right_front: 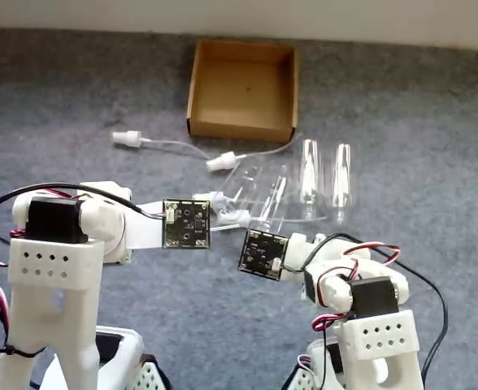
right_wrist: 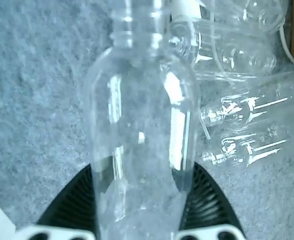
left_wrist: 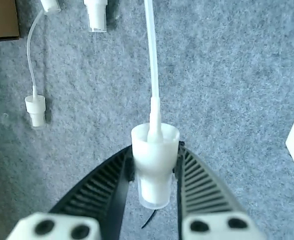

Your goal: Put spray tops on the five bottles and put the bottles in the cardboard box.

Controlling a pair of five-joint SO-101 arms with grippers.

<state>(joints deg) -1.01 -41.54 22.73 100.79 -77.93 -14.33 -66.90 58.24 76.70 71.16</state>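
Here the left gripper (left_wrist: 154, 161) is closed on a white spray top (left_wrist: 154, 145). Its ribbed black fingers (left_wrist: 112, 185) press on both sides of the cap, and the dip tube (left_wrist: 152, 60) runs straight out away from the wrist. The right gripper (right_wrist: 143, 175) is clamped around the lower body of a clear bottle (right_wrist: 137, 110), spread only as wide as the bottle itself, with the threaded neck (right_wrist: 137, 30) pointing away from the wrist.

In the high view the two arms come together over the middle of the grey carpet (right_front: 434, 122). The left gripper (right_front: 216, 213) is just beside the right gripper (right_front: 259, 227); I cannot tell whether the held top touches the held bottle.

Two loose spray tops (right_front: 127, 138) (right_front: 221, 162) lie on the carpet with their thin tubes trailing, between the grippers and the cardboard box (right_front: 241, 128), which sits open at the far side. Two spare bottles (right_front: 308, 175) (right_front: 341, 183) lie side by side to the right, and two more (right_front: 251, 179) (right_front: 278, 193) lie close beyond the grippers. In the right wrist view these neighbours (right_wrist: 247, 125) crowd in just beside the held bottle
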